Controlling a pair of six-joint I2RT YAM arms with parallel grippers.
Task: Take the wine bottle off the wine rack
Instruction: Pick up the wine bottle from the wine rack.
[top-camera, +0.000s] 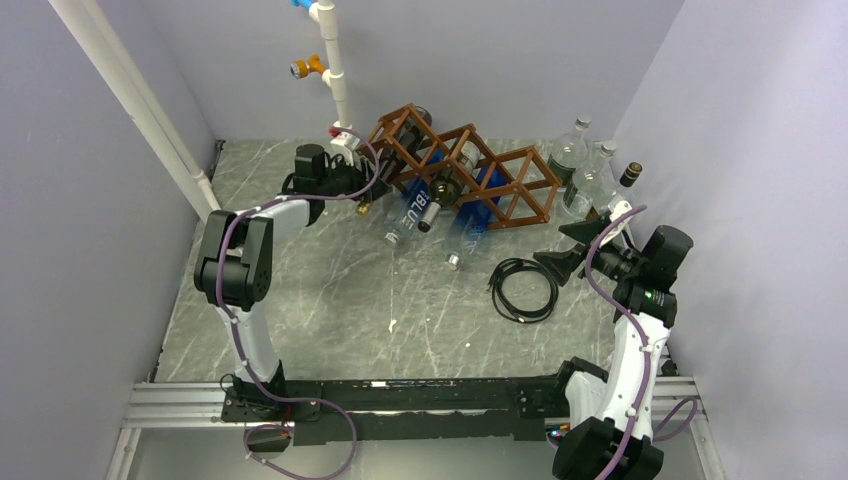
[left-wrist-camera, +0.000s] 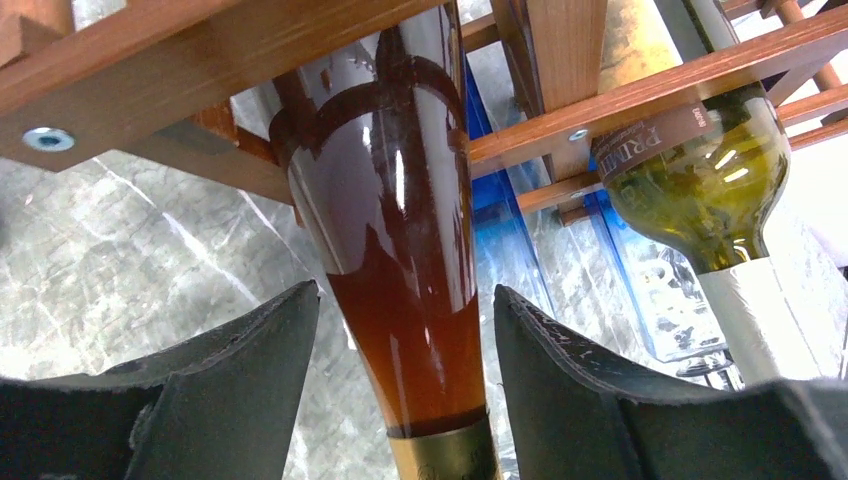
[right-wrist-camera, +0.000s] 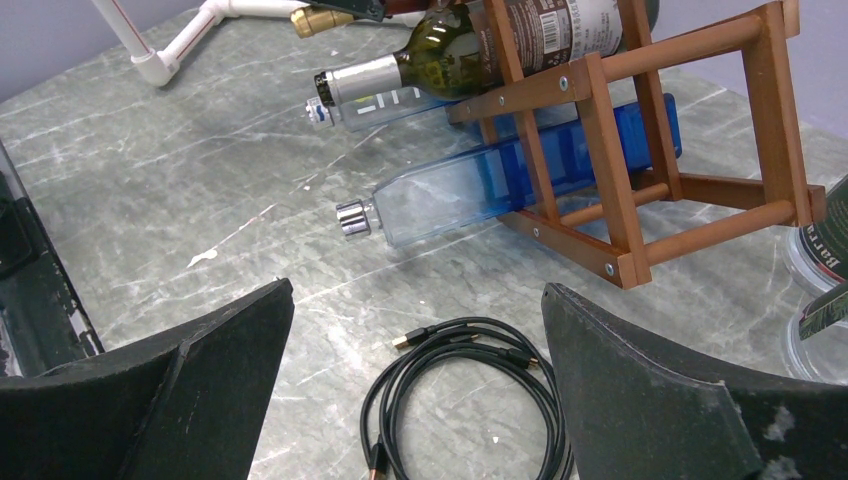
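Observation:
The brown wooden wine rack (top-camera: 500, 170) stands at the back of the table, several bottles lying in its cells. In the left wrist view a wine bottle (left-wrist-camera: 395, 230) of amber glass with a gold foil neck pokes out of a cell of the rack (left-wrist-camera: 200, 60). My left gripper (left-wrist-camera: 405, 290) straddles its neck, the black fingers (left-wrist-camera: 250, 360) on either side with a narrow gap left on each side. From above, the left gripper (top-camera: 352, 185) sits at the rack's left end. My right gripper (top-camera: 565, 250) hovers open at the right, with nothing between its fingers (right-wrist-camera: 620, 380).
A green bottle (left-wrist-camera: 700, 180) with a silver neck and a blue square bottle (right-wrist-camera: 520, 175) also lie in the rack. A coiled black cable (top-camera: 523, 288) lies below the right gripper. Clear bottles (top-camera: 580, 170) stand back right. A white pipe stand (top-camera: 335, 70) rises to the left of the rack.

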